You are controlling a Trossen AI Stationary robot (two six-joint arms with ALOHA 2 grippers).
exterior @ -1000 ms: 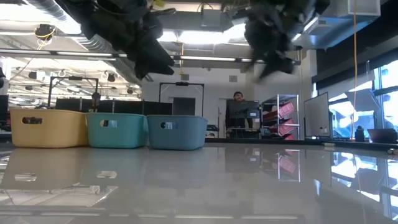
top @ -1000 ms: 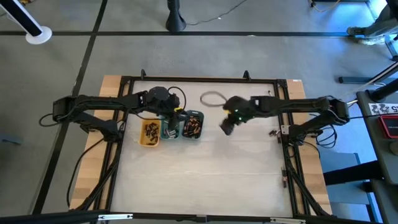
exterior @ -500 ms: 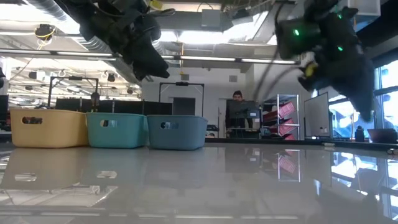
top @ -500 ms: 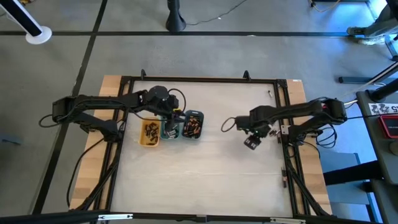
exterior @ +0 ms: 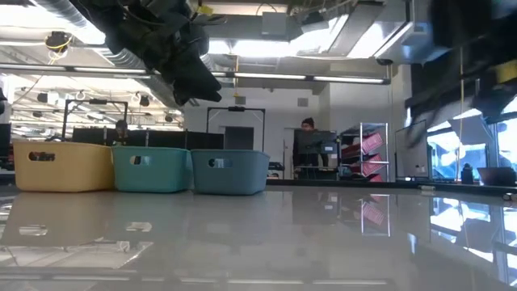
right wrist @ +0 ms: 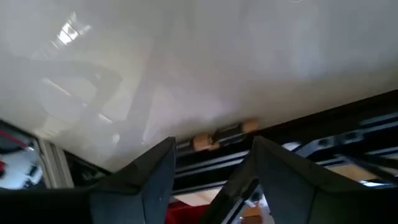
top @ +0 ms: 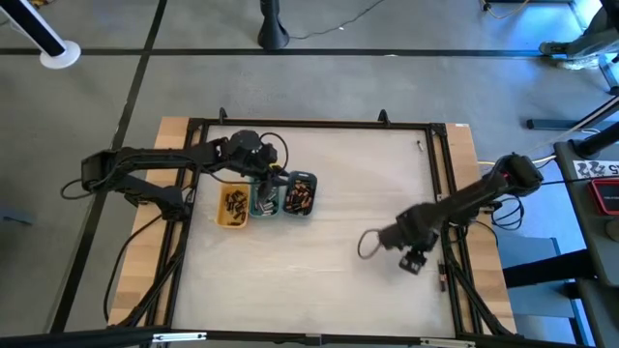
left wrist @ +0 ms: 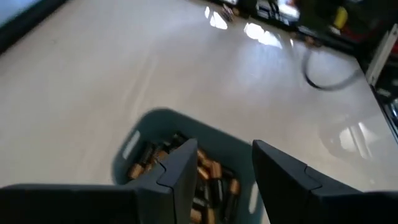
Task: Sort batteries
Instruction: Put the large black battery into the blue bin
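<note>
The left gripper [left wrist: 217, 171] is hovering with jaws apart and empty; right beneath it, the batteries [left wrist: 205, 177] are lying heaped in the grey-blue tray [left wrist: 134, 146]. The right gripper [top: 414, 261] is moving near the table's right edge, fingers parted. Best approach, probably — descending straight, aligning across a single battery.

Three trays [top: 263, 200] side by side at table's [top: 319, 280] left, batteries [top: 298, 197] inside them
</note>
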